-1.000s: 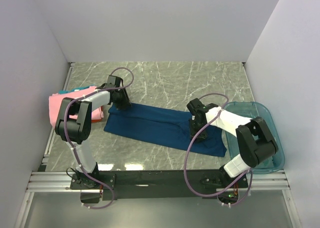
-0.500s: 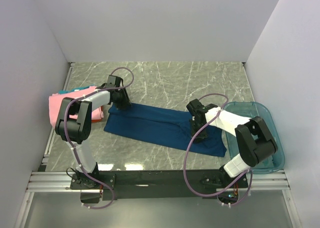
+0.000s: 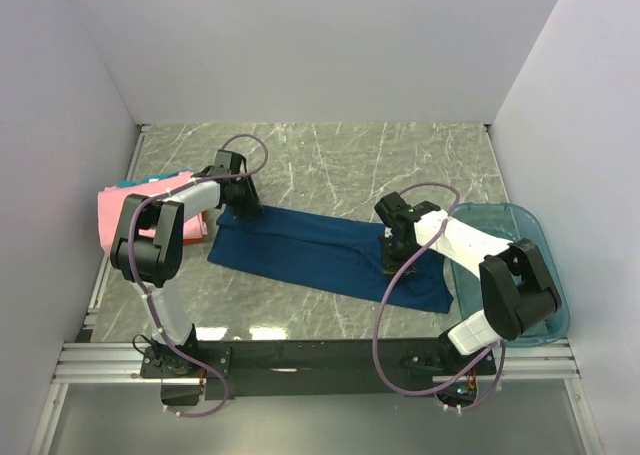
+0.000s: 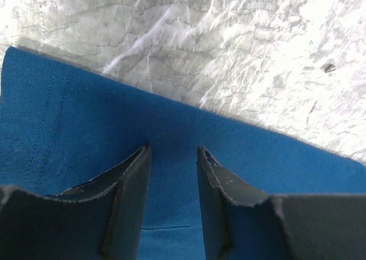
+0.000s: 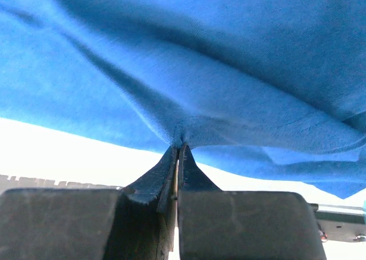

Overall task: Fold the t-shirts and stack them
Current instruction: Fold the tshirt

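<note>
Right pincer (image 5: 177,149) clamps navy t-shirt (image 5: 229,71), apparently its hem.

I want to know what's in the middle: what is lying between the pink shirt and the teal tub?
The navy-blue t-shirt lies spread out between the pink t-shirt and the teal plastic tub. The top view shows it.

You have the shirt (image 3: 320,250) lying across the middle of the table (image 3: 340,165), slanting from left of centre toward the near right, its right end just beside the tub (image 3: 530,220) at the right edge. The stack (image 3: 125,210) sits at the left edge, near the shirt's left end. Your left gripper (image 3: 243,207) is on the shirt's far left corner, and your right gripper (image 3: 395,265) is on its right part, near the tub.
</note>
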### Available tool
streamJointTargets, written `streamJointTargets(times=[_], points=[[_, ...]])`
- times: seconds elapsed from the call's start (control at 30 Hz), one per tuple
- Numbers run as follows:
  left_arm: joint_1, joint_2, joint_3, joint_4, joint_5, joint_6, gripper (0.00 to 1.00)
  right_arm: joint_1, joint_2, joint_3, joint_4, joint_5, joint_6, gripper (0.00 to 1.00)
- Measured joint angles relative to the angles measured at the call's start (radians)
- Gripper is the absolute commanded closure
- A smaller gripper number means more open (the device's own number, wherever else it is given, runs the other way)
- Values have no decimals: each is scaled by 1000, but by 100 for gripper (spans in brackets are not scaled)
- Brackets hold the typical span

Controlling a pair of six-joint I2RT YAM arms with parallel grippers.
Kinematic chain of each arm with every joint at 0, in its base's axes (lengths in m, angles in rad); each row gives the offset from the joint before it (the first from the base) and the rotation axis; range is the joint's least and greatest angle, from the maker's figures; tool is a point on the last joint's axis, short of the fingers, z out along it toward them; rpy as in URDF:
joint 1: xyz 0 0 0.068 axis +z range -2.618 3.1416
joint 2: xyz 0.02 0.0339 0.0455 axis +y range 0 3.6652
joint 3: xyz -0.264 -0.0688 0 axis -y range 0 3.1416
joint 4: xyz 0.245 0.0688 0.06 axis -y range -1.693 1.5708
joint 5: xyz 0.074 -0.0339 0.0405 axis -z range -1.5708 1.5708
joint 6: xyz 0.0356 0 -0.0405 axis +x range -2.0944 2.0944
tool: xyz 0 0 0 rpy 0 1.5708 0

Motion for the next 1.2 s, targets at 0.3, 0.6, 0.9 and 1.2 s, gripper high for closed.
streamJointTargets(times=[0.3, 0.6, 0.9, 1.2], points=[[0, 1, 1, 0, 1, 1, 56, 37, 31, 77, -63, -157, -55, 100], [0, 1, 1, 0, 2, 1, 56, 111, 169, 144, -59, -238, -65, 100], [0, 1, 1, 0, 3, 8, 56, 126, 213, 173, -61, -243, -56, 100], [0, 1, 1, 0, 3, 13, 56, 126, 251, 220, -55, -255, -27, 80]])
